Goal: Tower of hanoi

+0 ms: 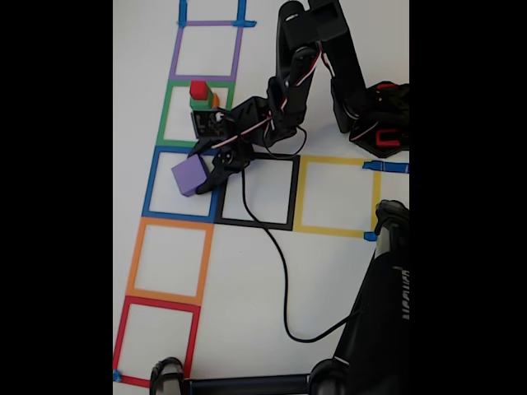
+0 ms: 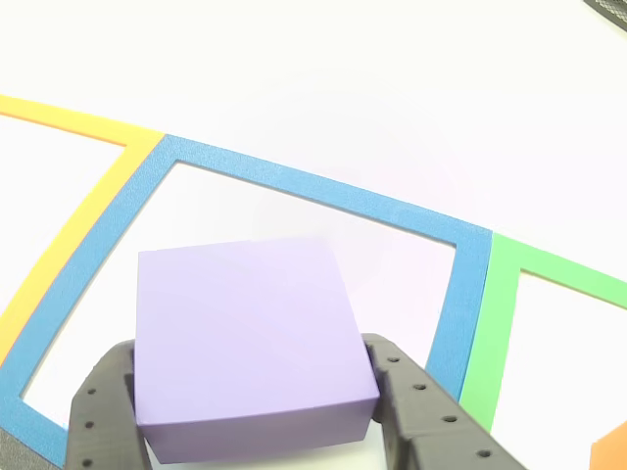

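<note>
One purple cube [image 2: 250, 343] clamped in end effector [image 2: 257, 411]; three stacked.

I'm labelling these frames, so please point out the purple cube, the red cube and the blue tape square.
purple cube [image 2: 245, 333]: other view, middle of its top face.
red cube [image 1: 198, 89]: fixed view, its side face, top of the stack.
blue tape square [image 2: 323, 188]: other view, its far strip.
</note>
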Motion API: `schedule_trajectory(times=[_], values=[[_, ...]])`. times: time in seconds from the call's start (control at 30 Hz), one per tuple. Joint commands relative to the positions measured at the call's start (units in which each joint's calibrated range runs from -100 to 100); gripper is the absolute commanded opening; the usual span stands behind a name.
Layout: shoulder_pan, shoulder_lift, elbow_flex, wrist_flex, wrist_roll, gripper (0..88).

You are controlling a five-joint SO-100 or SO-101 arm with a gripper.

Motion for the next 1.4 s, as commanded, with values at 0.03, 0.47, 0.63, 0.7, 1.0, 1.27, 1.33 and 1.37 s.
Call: schedule_trajectory(times=[0.03, 0.47, 0.63, 0.7, 1.0, 1.27, 1.33, 1.37], values=[[0.9, 1.5, -4.2, -1.0, 0.4, 15.0], [1.6, 5.6, -5.9, -2.5, 0.4, 20.0], [2.6, 6.3, -5.5, -3.0, 0.4, 24.3], [2.8, 6.3, -5.2, -3.1, 0.4, 25.5], [2.5, 4.9, -4.7, -4.3, 0.4, 38.0], [1.2, -0.2, -2.2, -4.3, 0.4, 40.1], [0.6, -3.2, -1.4, -3.5, 0.4, 39.4], [0.3, -5.5, -1.2, -1.8, 0.4, 38.8]])
